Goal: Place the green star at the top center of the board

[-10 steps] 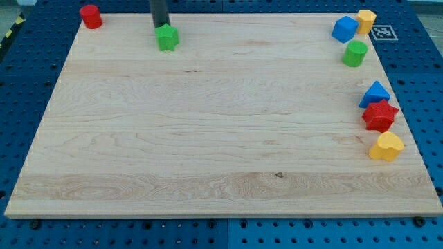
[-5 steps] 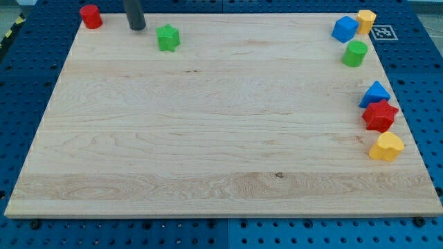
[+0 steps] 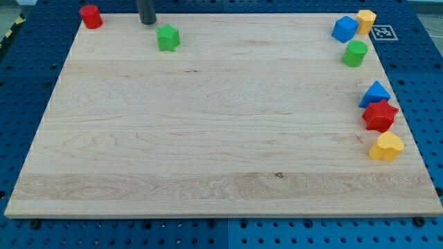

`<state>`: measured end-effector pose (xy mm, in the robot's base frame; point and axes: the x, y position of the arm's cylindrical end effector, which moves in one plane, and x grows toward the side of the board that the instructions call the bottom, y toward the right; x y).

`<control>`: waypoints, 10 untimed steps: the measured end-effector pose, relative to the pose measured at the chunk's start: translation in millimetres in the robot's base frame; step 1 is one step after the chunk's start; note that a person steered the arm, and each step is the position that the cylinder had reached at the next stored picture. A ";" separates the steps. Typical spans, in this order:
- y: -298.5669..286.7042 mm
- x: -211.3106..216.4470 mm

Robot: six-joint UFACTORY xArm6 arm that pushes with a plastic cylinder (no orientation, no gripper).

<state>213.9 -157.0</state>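
Note:
The green star (image 3: pixel 167 37) lies on the wooden board (image 3: pixel 221 138) near the view's top edge, left of centre. My tip (image 3: pixel 147 22) stands just up and to the left of the star, a small gap away, not touching it.
A red cylinder (image 3: pixel 91 16) sits at the top left corner. At the top right are a blue block (image 3: pixel 344 29), a yellow block (image 3: pixel 366 21) and a green cylinder (image 3: pixel 355 53). Along the right edge lie a blue triangle (image 3: pixel 375 93), a red star (image 3: pixel 380 115) and a yellow heart (image 3: pixel 386 146).
My tip left the star's top, went left, then came back a little to the right and up. The green star has not moved.

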 end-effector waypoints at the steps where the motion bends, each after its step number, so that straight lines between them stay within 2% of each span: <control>1: -3.8 28.3; 2: -24.7 46.5; 4: 2.5 79.9; 6: 51.7 75.4; 8: 53.8 47.5; 10: 39.4 53.8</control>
<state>267.7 -117.6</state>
